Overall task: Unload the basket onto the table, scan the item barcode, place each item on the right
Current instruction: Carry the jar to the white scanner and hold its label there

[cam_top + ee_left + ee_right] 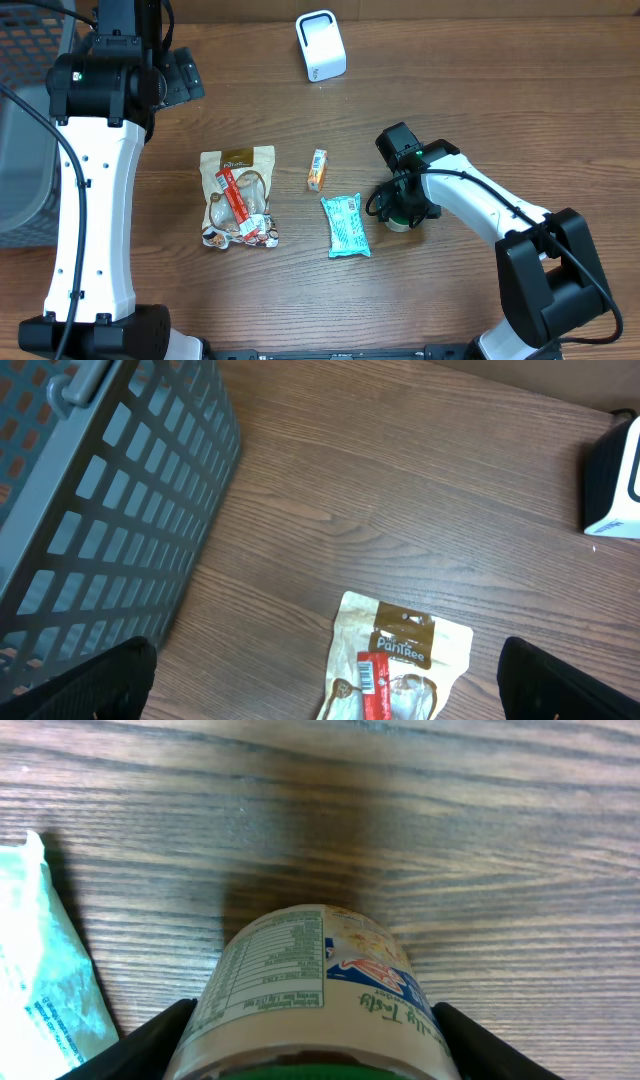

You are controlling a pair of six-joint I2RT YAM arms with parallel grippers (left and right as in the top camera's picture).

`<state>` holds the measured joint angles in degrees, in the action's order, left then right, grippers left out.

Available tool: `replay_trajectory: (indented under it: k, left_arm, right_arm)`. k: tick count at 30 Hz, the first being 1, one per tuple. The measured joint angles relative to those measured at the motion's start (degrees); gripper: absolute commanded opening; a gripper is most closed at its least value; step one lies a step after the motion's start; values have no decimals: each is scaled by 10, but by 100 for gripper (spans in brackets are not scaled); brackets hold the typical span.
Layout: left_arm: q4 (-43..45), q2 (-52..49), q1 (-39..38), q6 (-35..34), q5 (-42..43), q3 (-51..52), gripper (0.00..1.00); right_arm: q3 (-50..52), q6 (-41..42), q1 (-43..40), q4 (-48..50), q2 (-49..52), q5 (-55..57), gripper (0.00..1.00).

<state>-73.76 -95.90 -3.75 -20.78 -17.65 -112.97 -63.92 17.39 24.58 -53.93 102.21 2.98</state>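
Brown wood-grain bench (480, 100), grain running from 9 to 3 o'clock, matte surface under soft even light, short dim shadows, grey lattice-walled plastic basket (25, 45) at the 10 o'clock edge

Brown wood-grain table (480, 100); white boxy plastic scanner (320, 45); mint-green foil packet (346, 225); tan plastic pouch (237, 195) with a red packet on it; cream printed round tub (300, 970), seemingly green-lidded.

Brown wood-grain table (480, 110). On it: white scanner (320, 45) at the far centre, tan snack pouch (237, 195) centre-left, small orange box (317, 169) beside the pouch, teal packet (346, 225) near the box, labelled tub (310, 990) just right of the packet, grey mesh basket (25, 150) at the left edge.
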Motion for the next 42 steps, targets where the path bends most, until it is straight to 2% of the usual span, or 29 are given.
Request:
replay_trajectory:
  k: [1,5,9,13,14,16,23,25,31,33,35,36,42]
  left_arm:
    - [0,0,0,0,0,0,100]
    - [0,0,0,0,0,0,100]
    - [0,0,0,0,0,0,100]
    - [0,0,0,0,0,0,100]
    - [0,0,0,0,0,0,100]
    - [0,0,0,0,0,0,100]
    - [0,0,0,0,0,0,100]
    - [0,0,0,0,0,0,100]
    - [0,0,0,0,0,0,100]
    - [0,0,0,0,0,0,100]
    - [0,0,0,0,0,0,100]
    - [0,0,0,0,0,0,100]
    - [0,0,0,0,0,0,100]
  right_arm:
    - [0,-1,0,-3,0,0,62]
    - [-4,2,0,-28,0,1,60]
    - [-46,1,0,-110,6,10,59]
    - [-177,-17,0,-206,14,15,53]
    - [-222,-22,0,-231,14,16,48]
    - [-305,-29,0,-273,14,17,42]
    - [-590,-40,0,-406,13,-5,39]
    - [-639,-40,0,-425,11,-15,38]
    - [-680,-40,0,-407,5,-32,38]
    - [-680,-40,0,-377,12,-32,38]
    - [-680,-40,0,-347,22,-33,29]
    - [-680,-40,0,-332,29,-33,28]
    - [-679,-40,0,-238,68,-32,29]
